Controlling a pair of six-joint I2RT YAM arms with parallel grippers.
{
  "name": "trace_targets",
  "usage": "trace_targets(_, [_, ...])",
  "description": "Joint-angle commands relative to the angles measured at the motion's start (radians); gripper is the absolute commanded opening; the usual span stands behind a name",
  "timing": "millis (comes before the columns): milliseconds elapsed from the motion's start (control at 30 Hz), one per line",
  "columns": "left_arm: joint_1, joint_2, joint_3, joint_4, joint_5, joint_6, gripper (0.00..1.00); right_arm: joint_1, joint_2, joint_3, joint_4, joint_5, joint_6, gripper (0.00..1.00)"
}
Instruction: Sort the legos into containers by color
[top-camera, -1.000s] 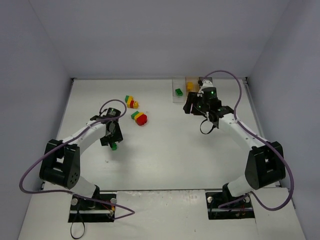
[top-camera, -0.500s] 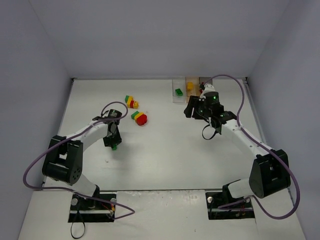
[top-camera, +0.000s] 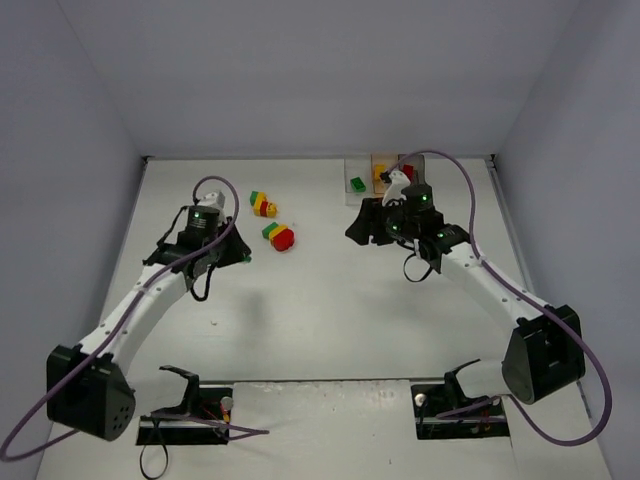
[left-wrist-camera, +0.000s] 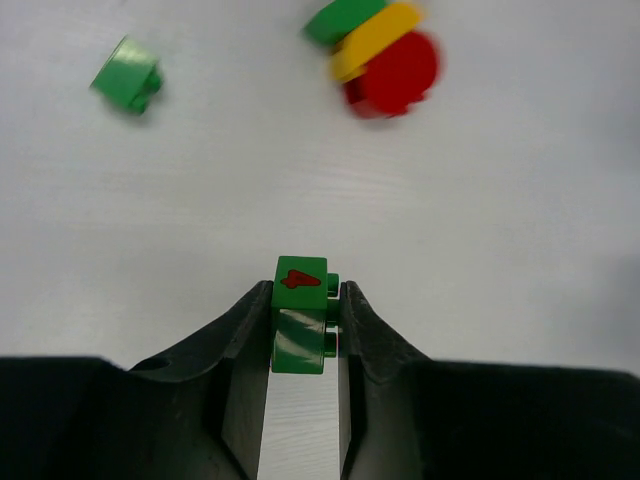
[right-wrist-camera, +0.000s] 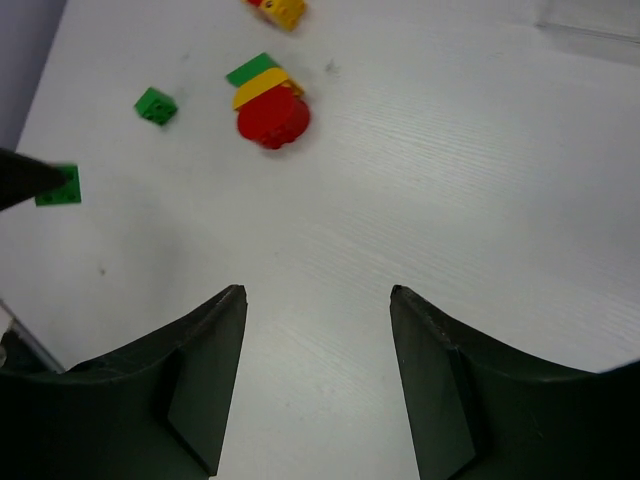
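Green lego (left-wrist-camera: 299, 315) in left tool (left-wrist-camera: 300, 292)

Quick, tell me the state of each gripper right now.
Left gripper: closed on a green brick.
Right gripper: open, holding nothing.

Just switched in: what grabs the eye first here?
The left claw pinches a green brick. Just beyond it lies a red-yellow-green clump. The right claw hangs open and empty near the boxes at the far edge.
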Motion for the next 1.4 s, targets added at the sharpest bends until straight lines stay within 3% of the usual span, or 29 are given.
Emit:
trace_targets(0, [0.006, -0.12, 0.036, 0.2, 0.212, 0.059, 0.03, 0.021, -0.031, 0.079, 0.104, -0.225, -0.03, 0.56])
trace_targets(167, [0.006, -0.135, 0.106, 0.248, 0.367, -0.004, 0.03, 0.101, -0.018, 0.141, 0.107, -0.276, -0.053, 0.57])
trace_targets(300, [0.006, -0.129, 0.119, 0.3, 0.372, -0.18, 0.03, 0.179, -0.005, 0.201, 0.118, -0.213, -0.033, 0.59])
trace_targets(433, [0.002, -0.137, 0.079, 0.409, 0.343, -0.46, 0.03, 0.231, -0.009, 0.206, 0.181, -0.115, 0.019, 0.6])
trace_targets(600, [-0.014, -0.145, 0.071, 0.487, 0.272, -0.606, 0.03, 0.299, -0.001, 0.22, 0.221, 0.02, 0.049, 0.61])
trace_targets(933, [-0.073, -0.129, 0.117, 0.5, 0.189, -0.639, 0.04, 0.368, 0.08, 0.289, 0.262, 0.14, 0.062, 0.65])
trace_targets(1367, [-0.096, -0.142, 0.119, 0.506, 0.16, -0.653, 0.05, 0.378, 0.164, 0.373, 0.273, 0.135, 0.046, 0.65])
